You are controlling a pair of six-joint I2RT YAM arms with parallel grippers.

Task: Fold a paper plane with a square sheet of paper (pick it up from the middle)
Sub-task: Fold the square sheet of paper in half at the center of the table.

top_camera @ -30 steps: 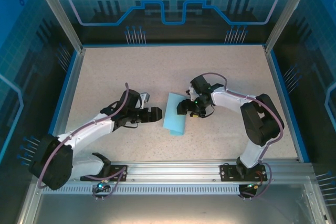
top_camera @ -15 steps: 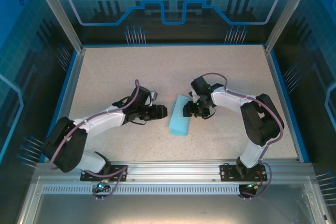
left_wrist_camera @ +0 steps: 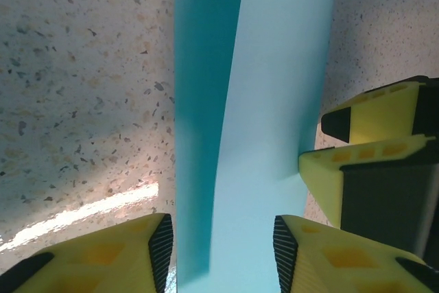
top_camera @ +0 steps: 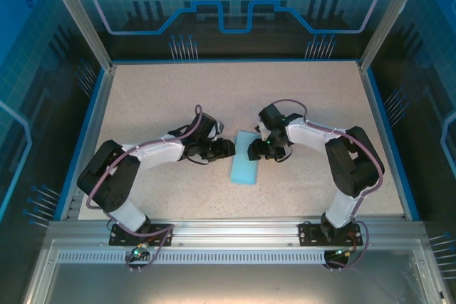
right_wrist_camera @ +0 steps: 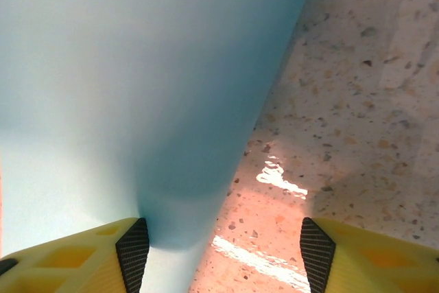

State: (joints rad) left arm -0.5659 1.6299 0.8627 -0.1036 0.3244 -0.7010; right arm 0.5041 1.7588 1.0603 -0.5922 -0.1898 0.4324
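From above, the left tool (top_camera: 226, 149) and the right tool (top_camera: 254, 152) face each other near the middle of the speckled bench (top_camera: 178, 97). The sheet of paper (top_camera: 244, 166) lies between them. In that view it reads as a narrow light-blue strip, longer than it is wide. Its far end sits between the two tools and its near end runs past them toward the arm bases. How the paper sits among the fingers cannot be made out from there.

The left wrist camera gives that detail. The paper (left_wrist_camera: 271, 101) runs away from the lens in two bands, a darker shaded one on the left and a paler one on the right. Its near end fills the gap between the left tool's two fingers (left_wrist_camera: 103, 255). They stand apart with a pad close to each side of the paper; whether they press it cannot be told. At the right of that view, the right tool's yellow fingers (left_wrist_camera: 370, 152) sit just beside the paper's right edge.

The right wrist camera shows the right tool (right_wrist_camera: 223, 238) open, its fingers wide apart. The paper (right_wrist_camera: 137, 66) rises as a curved pale sheet on the left and reaches down to the left-hand finger. Bare bench (right_wrist_camera: 343, 101) fills the rest of the gap.
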